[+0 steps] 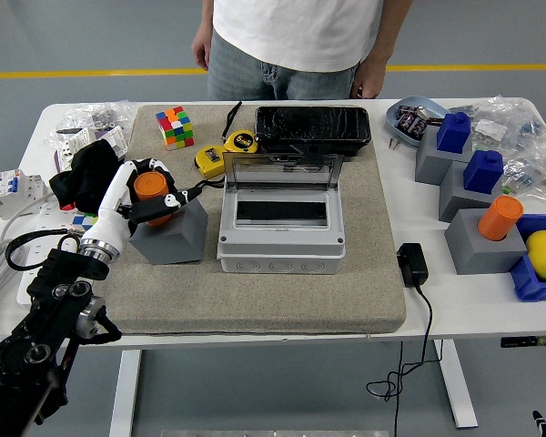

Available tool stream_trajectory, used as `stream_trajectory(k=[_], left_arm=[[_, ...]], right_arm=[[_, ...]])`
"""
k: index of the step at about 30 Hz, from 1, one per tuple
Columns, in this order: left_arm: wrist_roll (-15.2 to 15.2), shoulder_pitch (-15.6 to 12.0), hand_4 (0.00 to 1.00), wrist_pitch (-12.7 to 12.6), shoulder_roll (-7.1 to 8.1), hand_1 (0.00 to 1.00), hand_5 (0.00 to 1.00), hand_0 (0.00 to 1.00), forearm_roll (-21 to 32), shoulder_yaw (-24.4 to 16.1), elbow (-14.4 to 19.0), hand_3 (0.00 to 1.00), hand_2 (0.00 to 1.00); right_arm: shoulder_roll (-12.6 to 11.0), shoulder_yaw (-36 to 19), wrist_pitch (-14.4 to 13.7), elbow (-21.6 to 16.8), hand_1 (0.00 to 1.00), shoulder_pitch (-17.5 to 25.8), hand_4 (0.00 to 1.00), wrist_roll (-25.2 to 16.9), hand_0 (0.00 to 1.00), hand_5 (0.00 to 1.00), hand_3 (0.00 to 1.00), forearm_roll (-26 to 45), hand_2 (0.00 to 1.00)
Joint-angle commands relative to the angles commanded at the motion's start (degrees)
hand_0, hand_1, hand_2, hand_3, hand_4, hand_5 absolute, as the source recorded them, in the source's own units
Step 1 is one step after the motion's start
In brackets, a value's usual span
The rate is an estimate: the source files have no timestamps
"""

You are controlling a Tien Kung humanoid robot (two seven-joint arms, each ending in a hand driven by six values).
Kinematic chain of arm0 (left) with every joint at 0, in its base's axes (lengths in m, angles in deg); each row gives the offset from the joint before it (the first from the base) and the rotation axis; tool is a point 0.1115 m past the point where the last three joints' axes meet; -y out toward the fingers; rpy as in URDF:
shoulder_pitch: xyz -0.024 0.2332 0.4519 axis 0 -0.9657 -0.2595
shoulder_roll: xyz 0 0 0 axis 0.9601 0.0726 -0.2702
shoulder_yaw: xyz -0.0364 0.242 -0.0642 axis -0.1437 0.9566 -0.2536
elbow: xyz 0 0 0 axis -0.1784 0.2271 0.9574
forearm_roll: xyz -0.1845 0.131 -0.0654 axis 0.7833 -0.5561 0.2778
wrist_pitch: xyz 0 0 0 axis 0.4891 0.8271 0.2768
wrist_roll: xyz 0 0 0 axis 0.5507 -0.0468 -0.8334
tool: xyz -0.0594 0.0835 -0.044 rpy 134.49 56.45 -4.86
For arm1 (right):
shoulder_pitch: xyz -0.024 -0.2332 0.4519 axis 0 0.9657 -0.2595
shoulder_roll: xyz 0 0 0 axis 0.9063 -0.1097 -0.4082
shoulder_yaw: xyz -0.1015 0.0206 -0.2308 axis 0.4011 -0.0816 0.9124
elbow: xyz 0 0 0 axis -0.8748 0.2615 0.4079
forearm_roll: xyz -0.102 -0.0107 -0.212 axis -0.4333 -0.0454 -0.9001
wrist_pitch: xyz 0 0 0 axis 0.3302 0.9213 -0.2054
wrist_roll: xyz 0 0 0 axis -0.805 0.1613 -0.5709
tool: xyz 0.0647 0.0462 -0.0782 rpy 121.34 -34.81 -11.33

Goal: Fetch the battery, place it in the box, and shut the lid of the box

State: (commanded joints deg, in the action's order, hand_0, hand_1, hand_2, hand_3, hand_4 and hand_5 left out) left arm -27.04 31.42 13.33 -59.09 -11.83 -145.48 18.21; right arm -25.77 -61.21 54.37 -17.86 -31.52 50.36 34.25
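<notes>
An orange cylindrical battery (150,186) stands in the top of a grey block (170,236) on the left side of the mat. My left hand (151,197) is curled around it, white fingers wrapping its sides. The block looks tilted, leaning left with the hand. The grey box (281,233) sits at the mat's centre, its clear lid (282,171) standing open at the back and a dark slot showing inside. The box is just right of the block. My right hand is out of view.
A person stands at the far side, hands down. A black tray (313,128), yellow tape measures (225,152) and a colour cube (175,127) lie behind the box. Grey blocks holding blue pieces (483,170) and another orange battery (500,218) stand right. A black adapter (411,264) lies near the mat's right edge.
</notes>
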Motion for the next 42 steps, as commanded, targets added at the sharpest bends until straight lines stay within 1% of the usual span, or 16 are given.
stream_trajectory(k=[1, 3, 6, 7, 10, 12, 13, 14, 21, 26, 28, 31, 33, 36, 37, 42], left_arm=[[0.1, 0.1, 0.968, -0.2, 0.0, 0.002, 0.12, 0.029, -1.1, -0.2, 0.3, 0.002, 0.002], [0.1, 0.3, 0.968, -0.4, 0.0, 0.002, 0.12, 0.029, -2.4, -0.4, 0.8, 0.002, 0.002], [0.3, 0.5, 0.968, -1.2, 0.0, 0.002, 0.12, 0.029, -6.0, -1.1, 1.9, 0.002, 0.002], [0.4, 0.5, 0.943, -1.6, 0.0, 0.002, 0.129, 0.029, -7.1, -1.4, 2.3, 0.002, 0.002], [0.6, 0.6, 0.943, -3.0, 0.0, 0.002, 0.129, 0.029, -12.7, -2.4, 3.9, 0.002, 0.002], [0.7, 0.6, 0.943, -3.8, 0.06, 0.002, 0.129, 0.029, -15.0, -2.8, 4.6, 0.002, 0.002], [0.8, 0.6, 0.926, -4.1, 0.1, 0.002, 0.155, 0.029, -16.8, -2.9, 5.0, 0.002, 0.002], [0.8, 0.6, 0.926, -4.5, 0.35, 0.002, 0.155, 0.029, -18.3, -3.0, 5.6, 0.002, 0.002], [1.3, 0.8, 0.926, -6.4, 1.12, 0.002, 0.171, 0.029, -26.8, -2.5, 8.3, 0.002, 0.002], [1.5, 0.9, 0.923, -7.6, 1.55, 0.002, 0.175, 0.03, -31.3, -1.4, 10.1, 0.002, 0.002], [1.8, 1.1, 0.923, -7.9, 1.9, 0.002, 0.175, 0.03, -33.6, -0.6, 11.1, 0.002, 0.002], [2.3, 1.5, 0.929, -8.5, 2.91, 0.002, 0.181, 0.031, -37.4, 2.1, 13.4, 0.002, 0.002], [2.6, 1.7, 0.929, -8.7, 3.42, 0.002, 0.181, 0.031, -38.5, 3.6, 14.3, 0.002, 0.002], [3.6, 2.5, 0.929, -8.6, 5.09, 0.002, 0.181, 0.031, -40.8, 8.1, 16.8, 0.002, 0.002], [4.1, 2.9, 0.94, -8.4, 5.74, 0.002, 0.217, 0.033, -41.2, 10.0, 17.7, 0.002, 0.002], [5.4, 4.1, 0.94, -7.6, 7.17, 0.002, 0.217, 0.033, -41.5, 15.9, 19.6, 0.002, 0.002]], right_arm=[[0.0, -0.2, 0.0, 0.0, 0.897, 0.0, 0.998, 0.0, 0.91, 0.998, 0.87, -0.1, 0.866], [0.0, 0.0, 0.0, 0.0, 0.897, 0.0, 0.998, 0.0, 0.91, 0.998, 0.87, 0.1, 0.866], [0.0, -0.1, 0.0, 0.0, 0.897, 0.0, 0.998, 0.0, 0.91, 0.998, 0.87, 0.2, 0.866], [0.0, 0.0, 0.0, 0.0, 0.897, 0.0, 0.998, -0.1, 0.912, 0.998, 0.87, 0.2, 0.867], [0.0, 0.1, 0.0, 0.0, 0.897, 0.1, 0.998, -0.1, 0.912, 0.998, 0.87, 0.3, 0.867], [0.0, 0.0, 0.0, 0.0, 0.897, 0.1, 0.998, -0.1, 0.912, 0.998, 0.87, 0.3, 0.867], [0.0, 0.0, 0.0, 0.0, 0.897, 0.1, 0.998, -0.1, 0.911, 0.998, 0.87, 0.3, 0.866], [-0.1, 0.2, 0.0, 0.0, 0.897, 0.1, 0.998, -0.1, 0.911, 0.998, 0.87, 0.5, 0.866], [-0.3, 0.2, 0.1, 0.0, 0.897, 0.0, 0.998, 0.0, 0.912, 0.998, 0.87, 0.5, 0.867], [-0.2, 0.1, 0.0, 0.0, 0.897, -0.1, 0.998, -0.1, 0.912, 0.998, 0.87, 0.6, 0.866], [-0.2, 0.0, 0.0, 0.0, 0.897, -0.2, 0.998, -0.1, 0.912, 0.998, 0.87, 0.6, 0.866], [-0.2, 0.0, 0.0, 0.0, 0.897, -0.2, 0.998, -0.2, 0.912, 0.998, 0.87, 0.6, 0.867], [-0.2, 0.0, 0.1, 0.0, 0.897, -0.3, 0.998, -0.2, 0.912, 0.998, 0.87, 0.5, 0.867], [-0.3, -0.4, 0.0, 0.0, 0.897, -0.5, 0.998, -0.2, 0.912, 0.998, 0.87, 0.3, 0.867], [-0.4, -0.5, 0.0, 0.0, 0.897, -0.6, 0.998, -0.3, 0.912, 0.998, 0.87, 0.3, 0.867], [-0.6, -0.8, 0.0, 0.0, 0.897, -0.7, 0.998, -0.3, 0.912, 0.998, 0.87, 0.0, 0.867]])
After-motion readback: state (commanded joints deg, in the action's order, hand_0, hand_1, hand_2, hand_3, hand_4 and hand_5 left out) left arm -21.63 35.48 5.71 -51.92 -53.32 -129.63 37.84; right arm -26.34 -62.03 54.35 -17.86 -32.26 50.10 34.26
